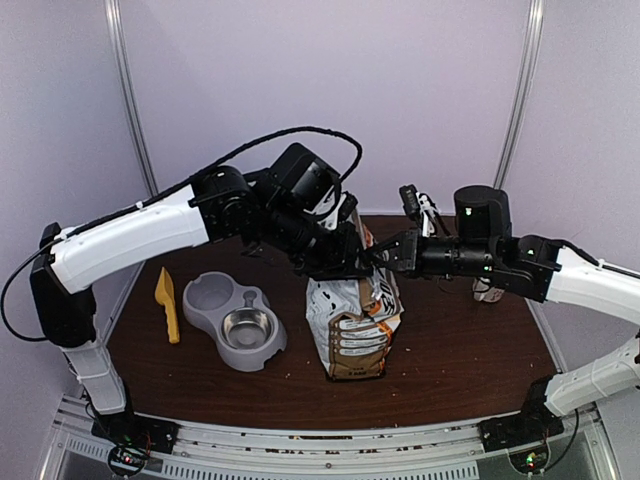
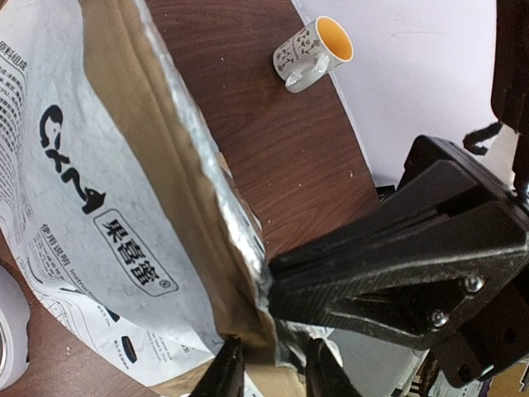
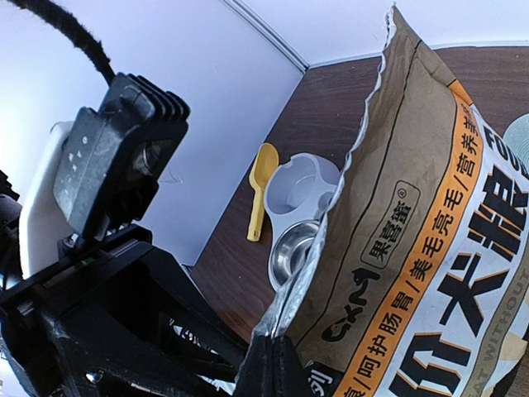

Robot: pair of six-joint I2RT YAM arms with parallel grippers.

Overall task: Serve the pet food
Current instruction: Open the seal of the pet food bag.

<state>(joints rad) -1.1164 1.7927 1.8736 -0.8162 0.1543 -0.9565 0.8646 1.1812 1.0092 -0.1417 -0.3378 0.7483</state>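
Bag (image 1: 352, 320): one is standing upright.
Feeder (image 1: 205, 295): one is sitting just left of the bag.
Steel bowl (image 1: 248, 327): one is sitting in the feeder's well nearer the bag.
Scoop (image 1: 168, 303): one is lying farther left of the bag.
Mug (image 2: 312, 54): one is standing right of the bag.
Arms: two, left (image 1: 130, 240) and right (image 1: 590, 280), are reaching to the bag's top.

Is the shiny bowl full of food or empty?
Empty. The steel bowl in the gray feeder shows only bare shiny metal; nothing lies in it.
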